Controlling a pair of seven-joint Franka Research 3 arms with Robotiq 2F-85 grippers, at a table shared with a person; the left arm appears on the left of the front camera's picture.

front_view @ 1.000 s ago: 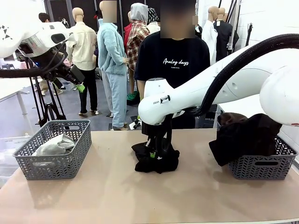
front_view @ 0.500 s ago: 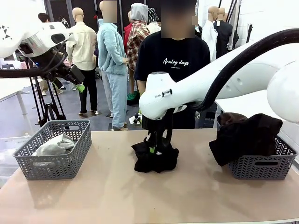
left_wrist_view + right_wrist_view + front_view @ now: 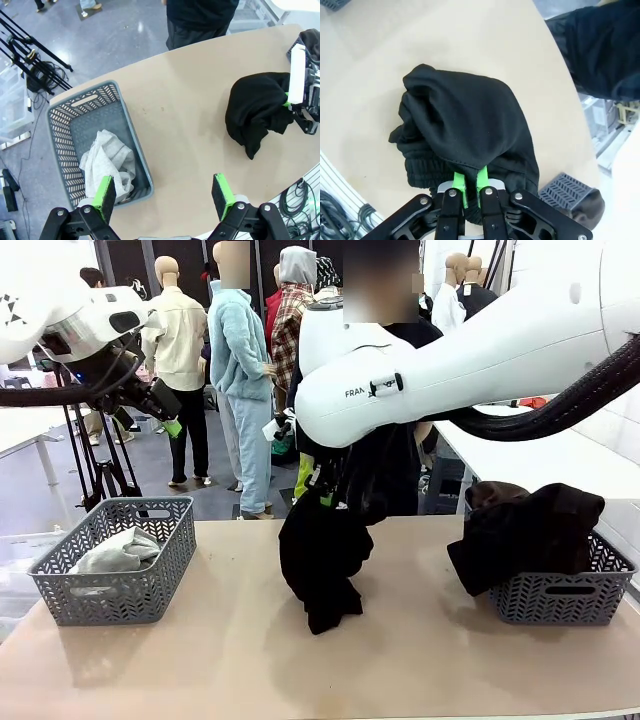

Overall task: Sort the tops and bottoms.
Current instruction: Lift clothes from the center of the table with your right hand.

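The right gripper [image 3: 322,483] pinches the soft black cloth bottoms [image 3: 320,560] above the desk's [image 3: 240,660] middle, and next they should go right into the grey plastic basket [image 3: 560,595].

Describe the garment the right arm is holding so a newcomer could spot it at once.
Start at the beige table, with a grey basket at each end. Over its middle, the right pincer is shut on a plain black garment that hangs in a bunch. Unlike the dark clothes heaped in the right basket, it dangles alone from the pincer.
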